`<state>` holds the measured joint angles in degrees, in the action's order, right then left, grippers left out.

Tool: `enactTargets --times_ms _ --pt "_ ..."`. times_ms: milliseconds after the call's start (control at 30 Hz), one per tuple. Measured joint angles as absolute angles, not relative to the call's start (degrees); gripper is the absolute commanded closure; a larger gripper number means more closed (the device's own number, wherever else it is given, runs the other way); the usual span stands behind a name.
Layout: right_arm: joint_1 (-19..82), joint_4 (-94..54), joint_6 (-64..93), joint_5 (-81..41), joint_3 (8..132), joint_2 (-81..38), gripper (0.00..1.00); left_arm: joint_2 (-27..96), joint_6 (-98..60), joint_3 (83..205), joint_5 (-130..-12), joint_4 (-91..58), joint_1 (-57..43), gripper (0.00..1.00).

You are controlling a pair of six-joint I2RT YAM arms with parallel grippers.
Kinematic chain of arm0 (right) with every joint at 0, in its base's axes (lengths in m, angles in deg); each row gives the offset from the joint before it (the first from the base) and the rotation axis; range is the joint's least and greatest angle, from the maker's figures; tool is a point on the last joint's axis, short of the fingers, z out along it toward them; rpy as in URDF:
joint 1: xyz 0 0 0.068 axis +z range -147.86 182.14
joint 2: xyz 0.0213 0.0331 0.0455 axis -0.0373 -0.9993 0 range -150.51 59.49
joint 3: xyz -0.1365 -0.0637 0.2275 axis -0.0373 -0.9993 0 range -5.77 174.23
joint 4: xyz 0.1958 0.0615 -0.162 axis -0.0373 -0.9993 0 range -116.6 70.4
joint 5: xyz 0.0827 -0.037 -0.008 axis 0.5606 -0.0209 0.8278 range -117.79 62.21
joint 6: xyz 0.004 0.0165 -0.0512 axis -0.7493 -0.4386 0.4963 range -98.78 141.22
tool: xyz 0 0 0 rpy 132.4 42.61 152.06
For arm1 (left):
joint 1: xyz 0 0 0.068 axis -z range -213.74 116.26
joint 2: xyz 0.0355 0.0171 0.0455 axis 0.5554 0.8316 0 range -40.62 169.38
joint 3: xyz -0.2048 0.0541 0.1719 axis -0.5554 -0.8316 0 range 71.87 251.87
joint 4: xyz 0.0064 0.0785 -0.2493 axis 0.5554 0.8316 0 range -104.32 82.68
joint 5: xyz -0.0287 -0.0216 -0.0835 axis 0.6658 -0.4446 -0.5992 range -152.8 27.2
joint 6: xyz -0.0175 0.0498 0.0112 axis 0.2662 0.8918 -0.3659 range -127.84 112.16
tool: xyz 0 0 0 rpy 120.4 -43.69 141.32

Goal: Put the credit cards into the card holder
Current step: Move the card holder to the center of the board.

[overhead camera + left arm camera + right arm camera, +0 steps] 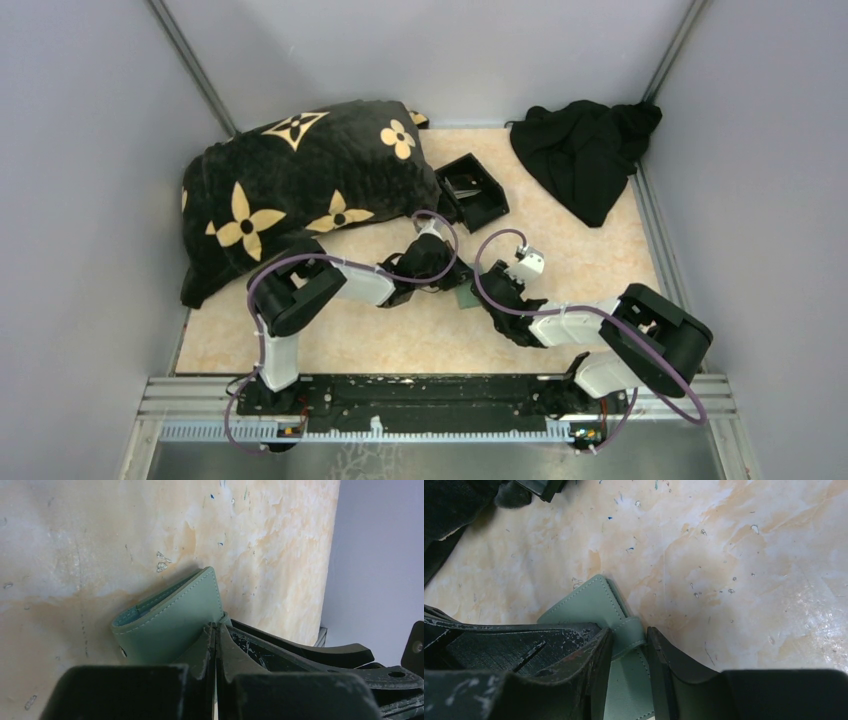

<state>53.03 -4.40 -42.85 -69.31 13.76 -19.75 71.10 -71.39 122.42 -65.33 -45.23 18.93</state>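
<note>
Sage-green leather card holder (170,625), pinched in the right gripper (629,636) with the clenched left gripper (216,628) at its edge, could slip free if tugged unevenly.

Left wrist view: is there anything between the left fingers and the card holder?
Nothing shows there. In the left wrist view the shut left fingers meet the card holder at its corner, with no table visible between them.

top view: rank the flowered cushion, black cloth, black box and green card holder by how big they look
1. flowered cushion
2. black cloth
3. black box
4. card holder, though only a corner of it shows
</note>
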Motion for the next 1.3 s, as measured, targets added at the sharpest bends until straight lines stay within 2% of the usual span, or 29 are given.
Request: enactTargets --times_ms 333,500,600,767,900,1133,1300 --pt "53.1 -4.5 -42.3 -68.0 13.8 -19.3 0.65 67.8 -71.3 119.8 -60.8 -43.3 20.8 1.00" --pt "53.1 -5.6 -42.0 -66.4 13.6 -18.0 0.64 63.3 -71.2 116.7 -59.8 -39.6 22.3 0.92" --pt "53.1 -5.9 -41.7 -65.5 13.4 -17.3 0.64 60.4 -71.0 114.9 -58.3 -37.3 22.8 0.82" --pt "53.1 -5.9 -40.4 -64.6 13.4 -17.0 0.61 54.9 -69.6 111.6 -55.1 -34.7 22.8 0.58" --pt "53.1 -6.2 -38.1 -61.9 13.0 -14.8 0.57 51.3 -68.6 110.5 -52.9 -34.4 22.8 0.49" --pt "53.5 -10.8 -32.0 -56.1 12.1 -9.5 0.55 44.0 -67.7 109.5 -51.4 -32.6 22.8 0.46" --pt "53.4 -12.3 -28.6 -53.7 12.1 -8.0 0.54 37.0 -70.3 103.7 -50.8 -29.9 24.3 0.48"
